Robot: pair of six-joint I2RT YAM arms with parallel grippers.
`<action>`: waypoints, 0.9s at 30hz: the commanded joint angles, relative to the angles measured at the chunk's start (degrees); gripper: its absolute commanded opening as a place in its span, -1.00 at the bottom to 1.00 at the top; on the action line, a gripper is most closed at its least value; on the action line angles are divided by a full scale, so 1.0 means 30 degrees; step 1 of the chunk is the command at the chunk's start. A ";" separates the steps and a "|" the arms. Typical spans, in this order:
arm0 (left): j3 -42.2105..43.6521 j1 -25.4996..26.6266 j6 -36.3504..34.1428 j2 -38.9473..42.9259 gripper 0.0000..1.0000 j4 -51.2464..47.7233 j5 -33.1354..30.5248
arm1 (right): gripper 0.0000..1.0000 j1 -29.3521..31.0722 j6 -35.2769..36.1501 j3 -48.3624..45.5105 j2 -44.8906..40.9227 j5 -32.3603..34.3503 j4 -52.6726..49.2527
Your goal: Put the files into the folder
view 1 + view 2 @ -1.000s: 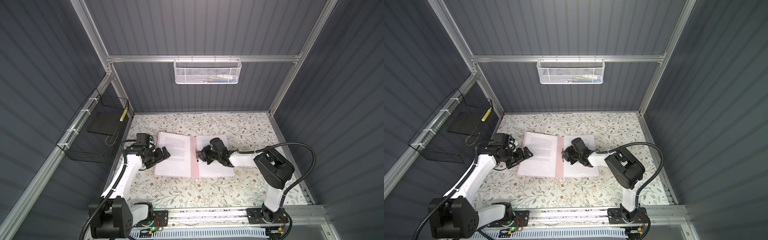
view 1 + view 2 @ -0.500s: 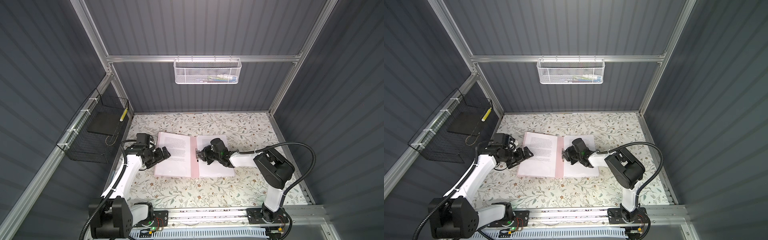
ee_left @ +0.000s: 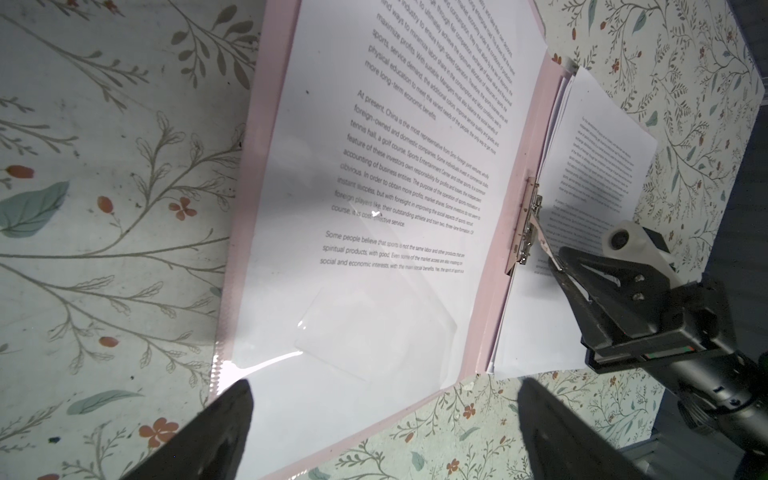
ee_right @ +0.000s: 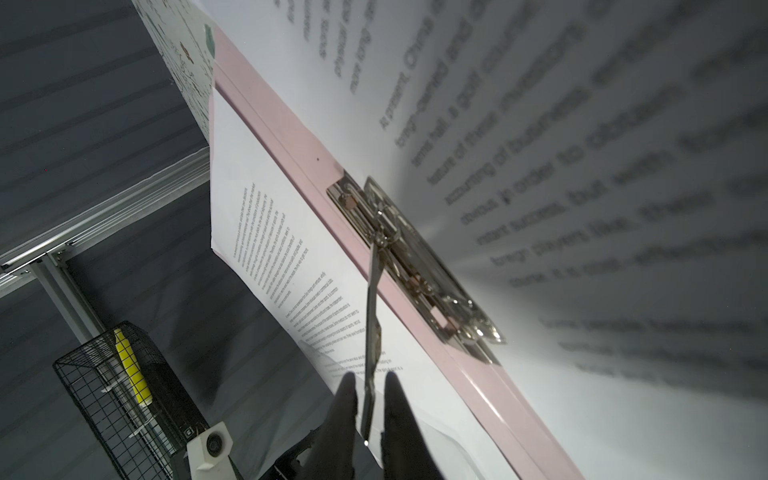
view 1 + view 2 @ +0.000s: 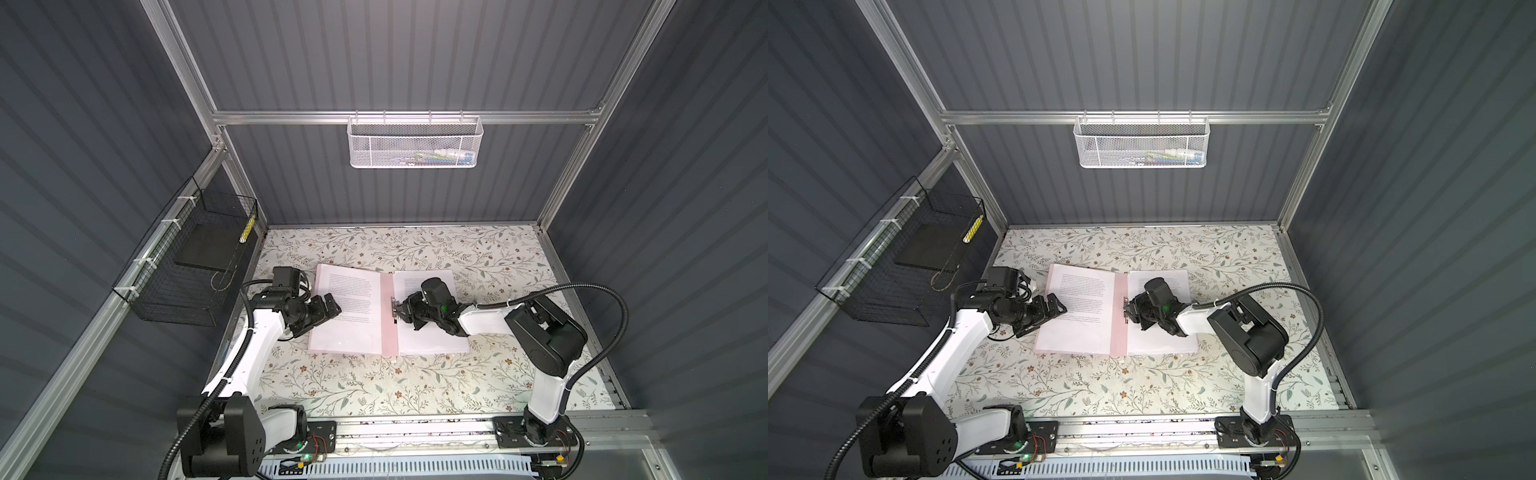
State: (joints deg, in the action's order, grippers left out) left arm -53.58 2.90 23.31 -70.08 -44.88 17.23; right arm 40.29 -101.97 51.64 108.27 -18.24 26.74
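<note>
Two halves of the pale pink folder lie open flat near the middle of the desk, the spine running front to rear. The files rest as a stack on the right half; one more sheet covers the left half, where the print reads "At present, China is the most representative", "tennis hall, a golf course" and "Some people believe that sports is not the same labor". Right gripper: jaws narrow, one on either side of the raised lever of the metal clip; whether they press it cannot be told. Left gripper: jaws wide apart over the folder's left edge, gripping nothing. Desk cover: pale floral print. Surround: grey ribbed walls, aluminium frame, white mesh basket on the rear rail, black wire basket at left containing a black slab.
</note>
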 commanded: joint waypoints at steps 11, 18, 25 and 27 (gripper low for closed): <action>0.0323 -0.0091 0.0103 0.0491 0.99 -0.0185 0.1453 | -0.86 0.0104 -0.0549 -0.0687 0.0404 -0.0131 0.1375; 0.1142 -0.0086 0.0823 0.0768 0.97 0.0164 0.2870 | -1.00 0.0078 -0.0902 -0.0957 0.1139 -0.0922 0.3516; 0.1480 -0.0092 0.1140 0.1191 0.92 -0.0062 0.2971 | -1.00 -0.0274 -0.0179 -0.1236 0.0944 -0.1240 0.3853; 0.1113 -0.0086 0.1329 0.1628 0.92 -0.0631 0.1323 | -1.00 -0.0491 0.0024 -0.1473 0.0818 -0.1321 0.4011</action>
State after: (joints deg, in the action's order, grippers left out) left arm -49.71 2.90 26.22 -67.20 -44.25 24.21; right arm 39.64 -103.48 48.31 110.96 -21.43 37.39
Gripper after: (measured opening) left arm 0.960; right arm 0.044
